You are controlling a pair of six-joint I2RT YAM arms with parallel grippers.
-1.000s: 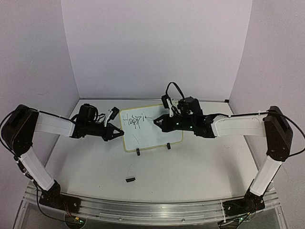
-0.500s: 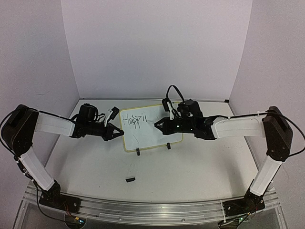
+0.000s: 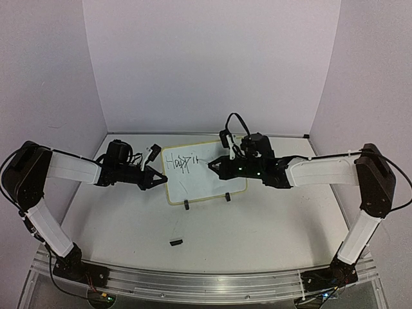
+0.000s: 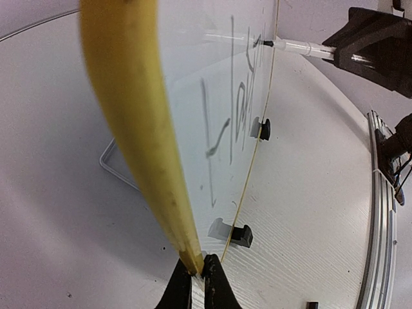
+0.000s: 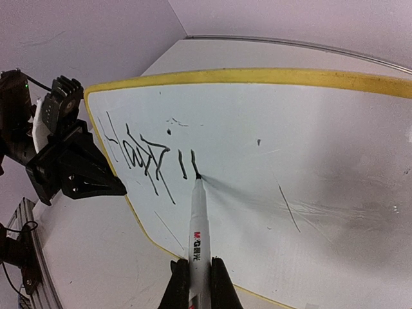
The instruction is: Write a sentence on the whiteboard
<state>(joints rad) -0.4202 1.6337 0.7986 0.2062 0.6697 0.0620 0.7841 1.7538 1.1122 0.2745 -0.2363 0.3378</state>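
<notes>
1. The whiteboard point(image 3: 215, 183) stands near the back middle of the table point(image 3: 257, 232), between the two arms. It leans back a little on two black clip feet point(image 3: 187, 205).
2. The left gripper point(image 4: 196, 275) is shut tight on the board's yellow rim point(image 4: 129, 96) at the left edge. I think it holds on there so the board does not slide or wobble when the pen pushes on it.
3. The right gripper point(image 5: 196, 278) is closed around a marker point(image 5: 198, 225) and points it at the board. The tip touches the white face at the bottom of the last short stroke, so the ink can go on.
4. The sentence point(image 5: 151, 158) is only just begun. Thin black letters sit near the top left and look like "Happi" plus one more short line. The rest of the board is white, with a few faint gray marks.
5. A small black piece point(image 3: 175, 242) lies on the table in front, well apart from the board. It may be the pen's cap, but I cannot tell.
</notes>
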